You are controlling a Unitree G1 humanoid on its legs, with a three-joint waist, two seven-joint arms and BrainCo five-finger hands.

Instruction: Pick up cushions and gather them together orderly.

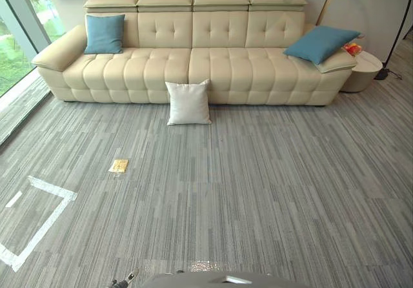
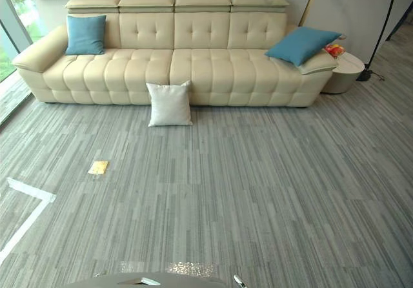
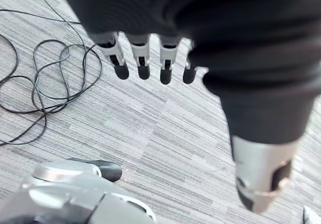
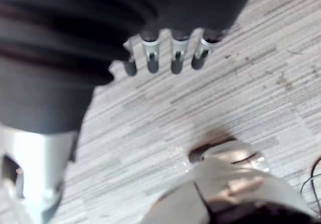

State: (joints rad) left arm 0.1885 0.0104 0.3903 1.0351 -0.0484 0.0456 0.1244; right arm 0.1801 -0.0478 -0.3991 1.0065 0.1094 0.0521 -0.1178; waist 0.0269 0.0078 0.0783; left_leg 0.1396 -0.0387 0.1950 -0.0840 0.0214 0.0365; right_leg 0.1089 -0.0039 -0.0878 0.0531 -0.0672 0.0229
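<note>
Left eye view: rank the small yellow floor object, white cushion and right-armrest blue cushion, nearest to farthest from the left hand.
Left hand hangs open over the grey carpet.
1. Small flat yellow object, on the carpet, left.
2. White square cushion, leaning against the cream sofa front, centre.
3. Blue cushion, on the sofa's right armrest, far right.

the left hand (image 3: 210,38) has a black ribbed cover over its back and wrist; below it sit silver fingers (image 3: 142,53) with rounded dark tips and a dark slot in each, plus a thick silver thumb (image 3: 261,169) with a dark tip. the right hand (image 4: 70,43) looks alike: black ribbed cover, silver dark-tipped fingers (image 4: 150,52), pale silver thumb (image 4: 35,158)
</note>
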